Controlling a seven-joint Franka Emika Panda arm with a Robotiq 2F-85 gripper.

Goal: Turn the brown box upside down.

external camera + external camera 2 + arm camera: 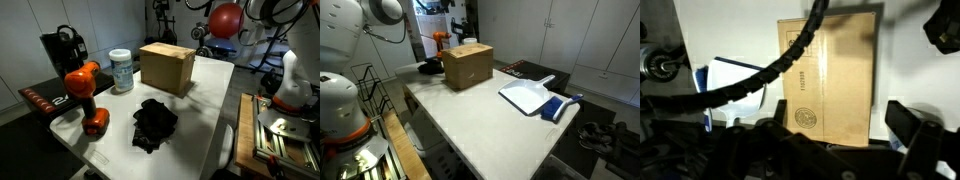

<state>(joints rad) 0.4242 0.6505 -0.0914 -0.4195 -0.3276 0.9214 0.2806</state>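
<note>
The brown box (167, 67) sits near the tabletop's (205, 110) far edge, a round stamp (805, 117) and a line of unreadable print (798, 80) on one face; the end effector (840, 123) stands open, empty.

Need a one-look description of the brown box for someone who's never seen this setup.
Start at the white table. Next to the white canister on it sits the brown box. It is the only plain cardboard item and the largest thing there, bulkier than the orange drill or black cloth.
</note>
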